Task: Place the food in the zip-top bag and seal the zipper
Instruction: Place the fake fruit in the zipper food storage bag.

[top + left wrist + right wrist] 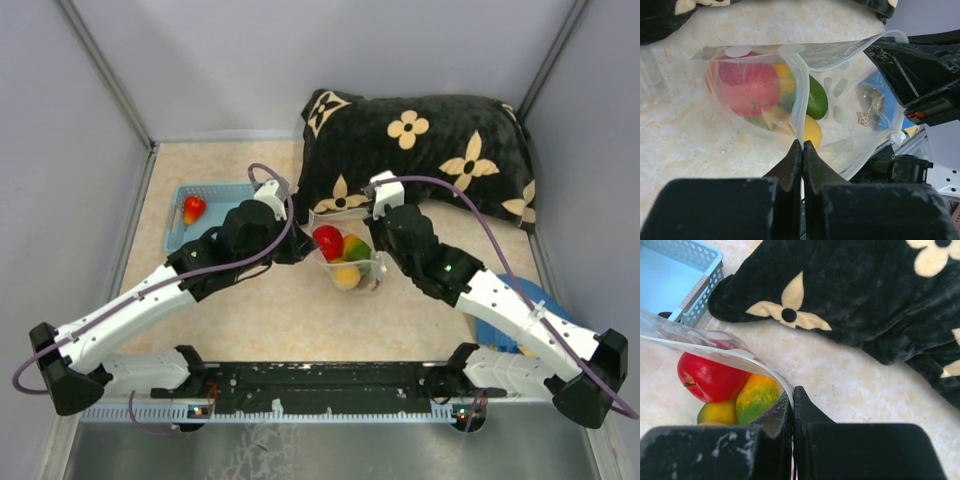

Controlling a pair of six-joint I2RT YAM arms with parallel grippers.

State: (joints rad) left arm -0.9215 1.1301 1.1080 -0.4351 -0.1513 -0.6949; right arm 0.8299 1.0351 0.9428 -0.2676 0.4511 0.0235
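The clear dotted zip-top bag [347,262] hangs above the table between my two grippers, its mouth held stretched. Inside it are a red apple [328,241], a green-orange mango [355,246] and a yellow fruit [346,276]. My left gripper [308,243] is shut on the bag's mouth edge at its left end, seen in the left wrist view [802,143]. My right gripper [376,243] is shut on the mouth edge at the right end, seen in the right wrist view [792,391]. The zipper strip [799,95] runs out from the left jaws. One red toy food [193,208] lies in the blue basket.
A light blue plastic basket [222,192] stands at the back left. A black pillow with cream flowers [430,150] lies right behind the bag. A blue object [497,331] lies under my right arm. Grey walls close in the table on three sides.
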